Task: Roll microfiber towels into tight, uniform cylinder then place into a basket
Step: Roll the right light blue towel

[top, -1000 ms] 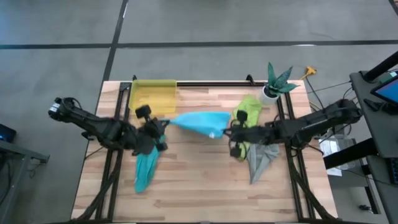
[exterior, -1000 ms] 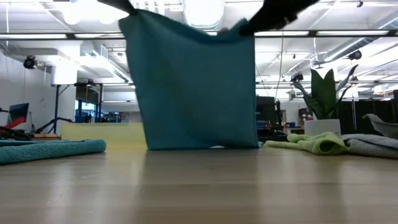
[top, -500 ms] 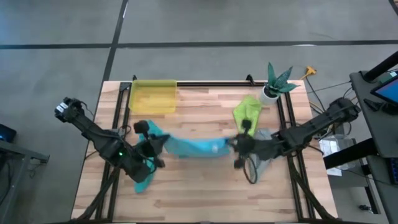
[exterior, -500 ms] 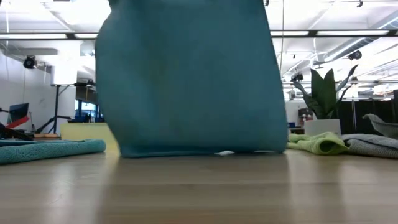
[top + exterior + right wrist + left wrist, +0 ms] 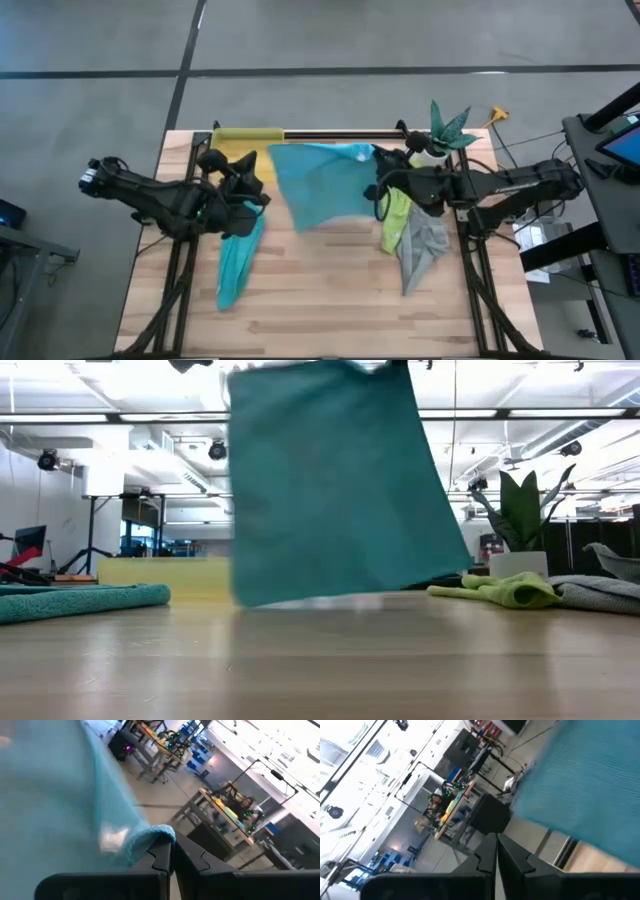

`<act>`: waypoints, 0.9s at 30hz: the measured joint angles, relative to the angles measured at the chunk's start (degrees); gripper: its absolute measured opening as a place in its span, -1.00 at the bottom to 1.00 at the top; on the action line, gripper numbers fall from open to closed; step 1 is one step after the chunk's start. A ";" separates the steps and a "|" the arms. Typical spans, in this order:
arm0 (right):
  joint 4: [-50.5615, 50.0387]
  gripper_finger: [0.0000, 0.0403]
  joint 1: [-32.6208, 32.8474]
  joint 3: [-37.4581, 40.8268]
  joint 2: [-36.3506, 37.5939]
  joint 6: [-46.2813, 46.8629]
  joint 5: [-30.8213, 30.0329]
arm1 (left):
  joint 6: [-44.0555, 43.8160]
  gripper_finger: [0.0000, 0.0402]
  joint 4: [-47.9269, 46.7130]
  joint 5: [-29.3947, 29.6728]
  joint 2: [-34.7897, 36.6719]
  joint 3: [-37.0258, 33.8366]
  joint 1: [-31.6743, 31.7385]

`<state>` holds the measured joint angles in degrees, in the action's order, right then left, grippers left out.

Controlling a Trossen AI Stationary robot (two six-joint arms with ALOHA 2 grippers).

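A light blue towel (image 5: 320, 185) (image 5: 330, 480) hangs spread from my right gripper over the far middle of the table. Its lower edge trails toward the near side, just above the wood. My left gripper (image 5: 262, 160) is shut on nothing just left of its left top corner and my right gripper (image 5: 378, 165) is shut at its right top corner. The teal towel (image 5: 238, 265) lies bunched at the left. The lime green towel (image 5: 397, 215) and the grey towel (image 5: 422, 250) lie at the right. The yellow basket (image 5: 235, 140) stands at the far left, partly hidden. My left gripper is empty beside the towel's left top corner (image 5: 517, 812). Its fingers come in about level. The towel's top edge runs level from that corner to the other gripper. My right gripper pinches the towel's right top corner (image 5: 157, 832) between its two fingers, near a white label. The fingers come in about level from the table's right. The towel hangs below the gripper, lifted off the table.
A white plant pot (image 5: 445, 130) (image 5: 520, 560) stands at the far right corner. A dark rail runs along the far edge. Bare wood lies in the middle and near part of the table, between the teal towel and the grey one.
Both grippers first swung toward the near edge with the towel. They then rose and went toward the far edge, with their wrists turning. The towel's lower edge, which touched the table a second ago, has lifted and trails toward the near side.
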<state>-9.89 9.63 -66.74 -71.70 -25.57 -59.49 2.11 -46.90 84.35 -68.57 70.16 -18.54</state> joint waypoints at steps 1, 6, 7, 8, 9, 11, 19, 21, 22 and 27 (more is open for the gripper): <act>0.00 -0.96 0.06 -0.12 0.02 -0.11 0.70 | 0.73 -1.00 0.35 0.00 0.01 0.48 -0.49; -1.00 -0.96 3.37 1.39 0.00 3.17 6.05 | 0.65 -1.00 1.43 -0.79 -0.27 0.99 -5.53; -1.42 -0.96 3.97 2.08 0.00 4.31 7.39 | -0.35 -1.00 1.78 -1.17 -0.27 0.78 -6.70; -2.04 -0.96 4.39 2.88 -0.03 5.48 7.86 | -1.63 -1.00 1.52 -1.95 -0.29 0.59 -7.60; -2.25 -0.96 4.60 3.89 -0.07 6.57 7.97 | -3.15 -1.00 1.41 -3.81 -0.49 0.43 -8.13; -2.06 -0.96 4.75 5.42 -0.07 8.69 8.05 | -6.23 -1.00 1.41 -11.49 -0.90 0.29 -8.64; -1.03 -0.96 5.16 5.90 -0.45 13.91 9.52 | -13.64 -1.00 8.81 -37.47 -5.61 -6.09 -8.11; -0.06 -0.96 5.67 5.25 -0.59 14.45 9.62 | -13.16 -1.00 12.16 -35.41 -7.30 -9.12 -7.75; 0.56 -0.96 5.75 4.94 -0.59 14.66 9.91 | -12.39 -1.00 13.78 -34.41 -8.34 -10.69 -7.45; 1.23 -0.96 6.12 4.27 -0.59 14.68 10.23 | -7.22 -0.87 30.82 -34.09 -13.30 -18.52 -6.20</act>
<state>-8.66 15.75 -62.47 -72.29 -10.90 -49.25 -5.11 -16.09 50.26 -81.88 51.64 -24.74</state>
